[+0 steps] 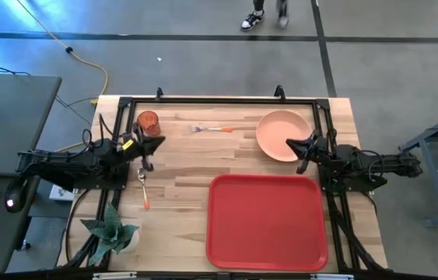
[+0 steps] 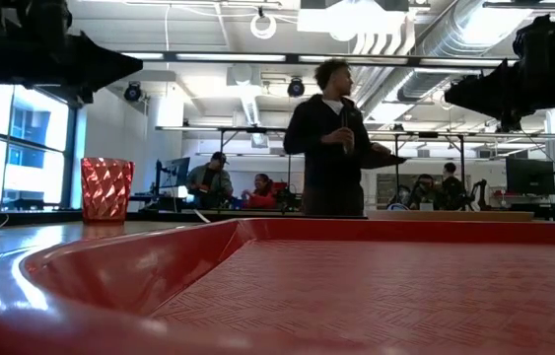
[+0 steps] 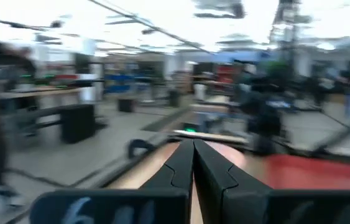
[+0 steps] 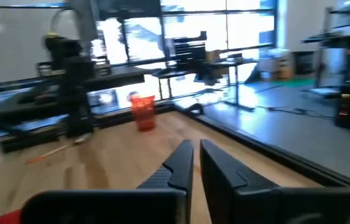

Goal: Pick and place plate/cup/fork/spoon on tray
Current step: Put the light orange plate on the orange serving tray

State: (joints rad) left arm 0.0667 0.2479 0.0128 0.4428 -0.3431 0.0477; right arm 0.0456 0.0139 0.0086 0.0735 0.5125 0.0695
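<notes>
The peach-pink plate [image 1: 281, 132] lies flat on the table at the far right. The orange-red cup [image 1: 148, 122] stands upright at the far left and also shows in the low view [image 2: 106, 188] and the right wrist view [image 4: 142, 112]. The fork [image 1: 211, 129] lies between the cup and the plate. The spoon [image 1: 144, 188] lies near the left edge. The red tray [image 1: 267, 222] lies flat at the near right. My left gripper [image 1: 160, 141] is shut and empty, raised beside the cup. My right gripper [image 1: 289, 141] is shut and empty, raised over the plate's near edge.
A small potted plant [image 1: 112, 231] stands at the table's near left corner. A black frame [image 1: 219, 99] runs along the far edge and both sides. A person [image 2: 334, 138] stands beyond the table, and others sit farther back.
</notes>
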